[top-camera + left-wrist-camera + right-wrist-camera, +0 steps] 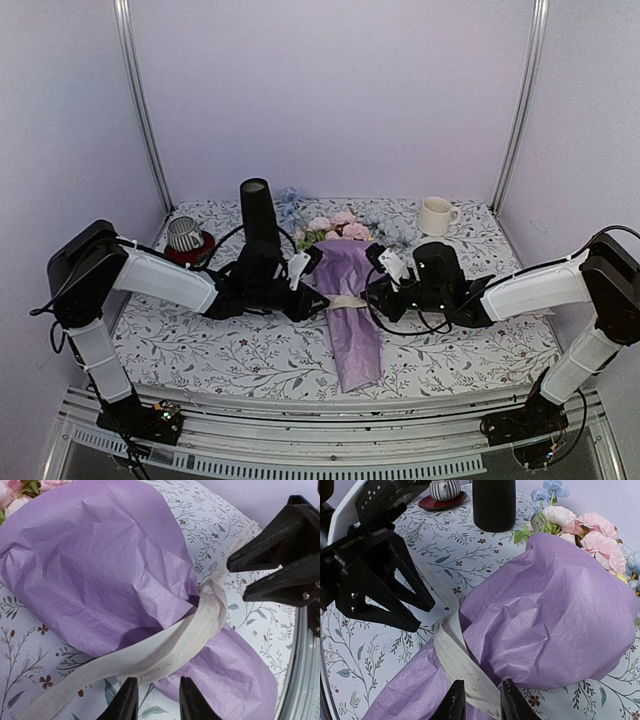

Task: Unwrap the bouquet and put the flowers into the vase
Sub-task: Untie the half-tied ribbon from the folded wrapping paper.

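- Bouquet lies flat between the two grippers, its long axis running near to far with the blooms at the far end.
- Left gripper and right gripper sit equally close to the ribbon, one on each side. Both have their jaws parted and grip nothing.
- Vase stands far-left, nearer the left gripper.

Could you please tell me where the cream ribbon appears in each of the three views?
Top external: ribbon at centre, banding the lilac wrapping paper.
Left wrist: ribbon lower middle, running bottom-left to centre-right.
Right wrist: ribbon bottom centre-left.
Shared landmark: the lilac wrapping paper.
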Controlling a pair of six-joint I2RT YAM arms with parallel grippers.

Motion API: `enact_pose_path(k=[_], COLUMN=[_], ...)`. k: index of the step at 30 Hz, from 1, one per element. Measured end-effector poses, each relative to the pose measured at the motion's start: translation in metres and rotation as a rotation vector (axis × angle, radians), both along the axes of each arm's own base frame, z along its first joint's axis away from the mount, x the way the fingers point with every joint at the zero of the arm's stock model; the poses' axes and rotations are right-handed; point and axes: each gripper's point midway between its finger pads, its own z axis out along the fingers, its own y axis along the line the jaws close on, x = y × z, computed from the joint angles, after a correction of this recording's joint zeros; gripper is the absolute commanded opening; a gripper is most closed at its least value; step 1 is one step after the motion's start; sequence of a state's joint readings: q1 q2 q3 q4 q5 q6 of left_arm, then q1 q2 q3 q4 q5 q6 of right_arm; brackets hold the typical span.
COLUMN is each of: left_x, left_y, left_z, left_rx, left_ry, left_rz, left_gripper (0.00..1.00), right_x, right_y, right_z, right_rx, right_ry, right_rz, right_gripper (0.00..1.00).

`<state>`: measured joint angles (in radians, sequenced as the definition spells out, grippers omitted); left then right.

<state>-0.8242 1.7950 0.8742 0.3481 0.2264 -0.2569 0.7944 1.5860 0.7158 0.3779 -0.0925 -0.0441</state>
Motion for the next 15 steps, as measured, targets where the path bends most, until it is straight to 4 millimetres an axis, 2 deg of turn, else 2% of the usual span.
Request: enact_pose_path(k=[4,9,15], left_x=[-0.005,-0.008,-0.001], left_y=[-0.005,-0.009,-0.013], left_z=[0.001,-0.005,-0.009], left_rx=[-0.018,-0.014,0.006], left_ry=[0.005,0.014,0.015], left_rz=[-0.038,-0.071,-0.058], left_gripper=[0.34,0.54,0.52], right_x=[-0.010,-0.017,-0.016], right_y=[-0.002,-0.004,-0.007], right_z=[-0.004,-0.008,-0.018], right_rx=[-0.012,-0.030,-0.072], right_ry=[0.003,0.007,0.019], right_rz=[0.040,0.069,0.064], right_gripper=[0.30,0.31,0.32])
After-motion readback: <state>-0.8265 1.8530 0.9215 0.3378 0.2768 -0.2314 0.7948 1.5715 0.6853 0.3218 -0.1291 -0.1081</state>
